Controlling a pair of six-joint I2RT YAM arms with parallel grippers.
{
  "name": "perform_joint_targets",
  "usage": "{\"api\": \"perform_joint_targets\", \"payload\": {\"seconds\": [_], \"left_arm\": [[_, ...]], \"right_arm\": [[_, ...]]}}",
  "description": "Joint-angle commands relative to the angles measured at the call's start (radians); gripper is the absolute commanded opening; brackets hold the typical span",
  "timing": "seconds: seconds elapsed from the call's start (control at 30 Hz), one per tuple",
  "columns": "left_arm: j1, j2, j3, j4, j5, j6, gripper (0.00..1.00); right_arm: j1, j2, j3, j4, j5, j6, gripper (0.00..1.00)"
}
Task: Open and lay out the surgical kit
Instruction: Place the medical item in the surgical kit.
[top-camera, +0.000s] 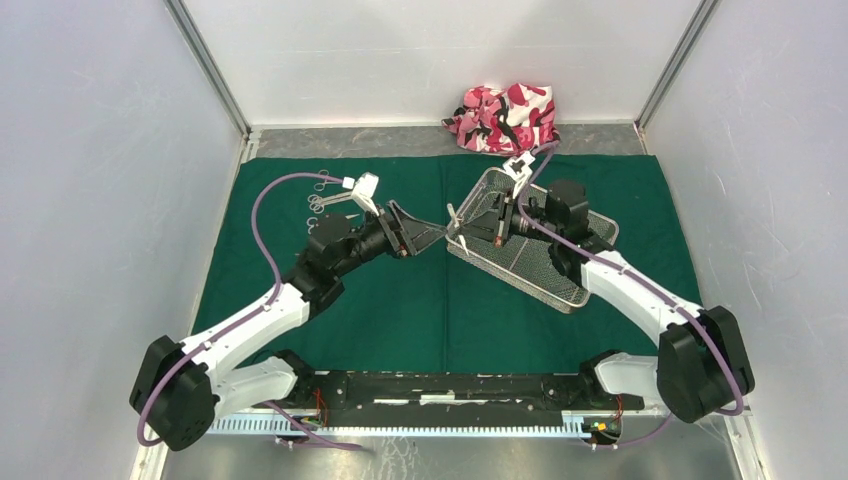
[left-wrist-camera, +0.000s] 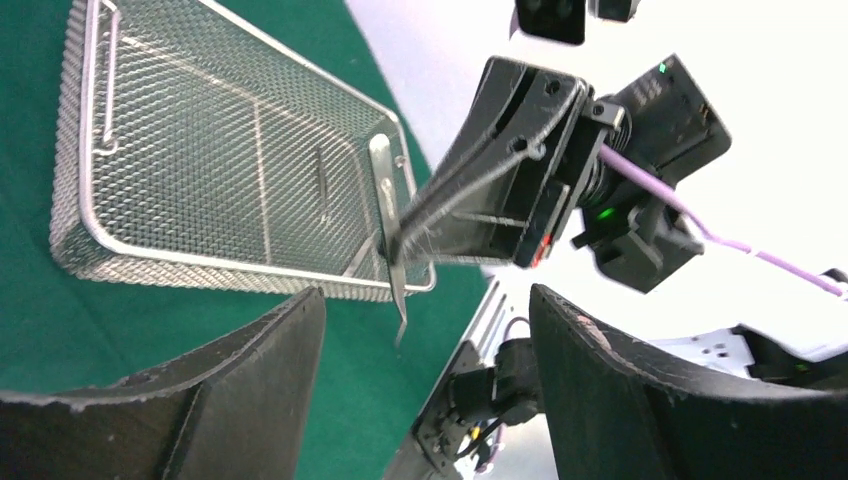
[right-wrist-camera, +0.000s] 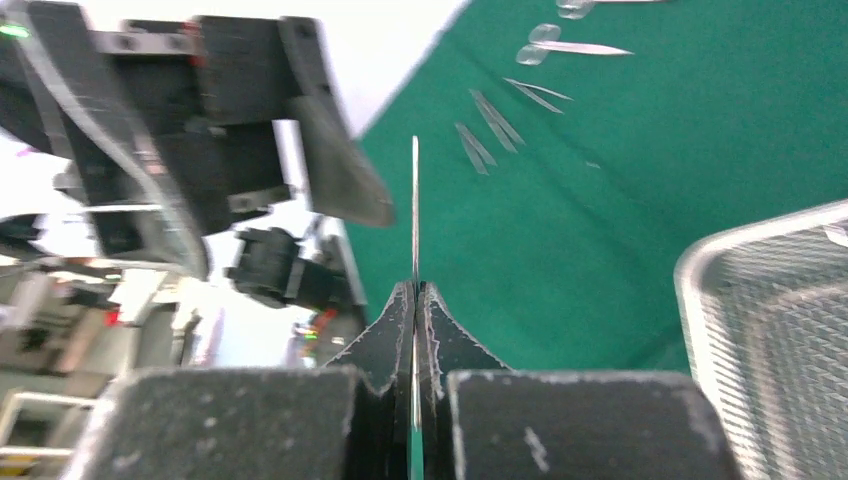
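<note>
The green drape (top-camera: 400, 310) lies open with several instruments (top-camera: 320, 195) laid at its upper left, but the right gripper (right-wrist-camera: 415, 300) pinches a scalpel at the left edge of the mesh tray (top-camera: 560, 290), facing the spread left gripper (left-wrist-camera: 425, 330), so the layout seems unfinished

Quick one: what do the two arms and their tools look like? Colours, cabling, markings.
Left arm and right arm: white link shells, black joint housings, and a purple cable looped along each. Left tool and right tool: black, each with two wedge-shaped fingers whose edges are scuffed pale. A green light sits behind the right tool.
</note>
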Motion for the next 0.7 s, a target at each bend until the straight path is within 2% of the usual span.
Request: {"api": "perform_joint_targets", "payload": {"seconds": [0.0, 0.17, 0.3, 0.4, 0.67], "left_arm": [[-0.003, -0.012, -0.035, 0.226, -0.005, -0.096, 0.79], [-0.003, -0.023, -0.067, 0.248, -0.028, -0.123, 0.76], [-0.003, -0.018, -0.065, 0.258, -0.019, -0.14, 0.66], [-0.003, -0.035, -0.072, 0.256, -0.033, -0.138, 0.55], [-0.003, -0.064, -0.089, 0.279, -0.043, -0.141, 0.41]], "right_arm": [[0.052, -0.038, -0.059, 0.411, -0.065, 0.384, 0.0], [0.094, -0.027, -0.099, 0.553, -0.055, 0.497, 0.0], [0.115, 0.002, -0.112, 0.68, -0.066, 0.583, 0.0], [0.125, 0.015, -0.106, 0.682, -0.076, 0.584, 0.0], [0.149, 0.032, -0.112, 0.677, -0.072, 0.572, 0.0]]}}
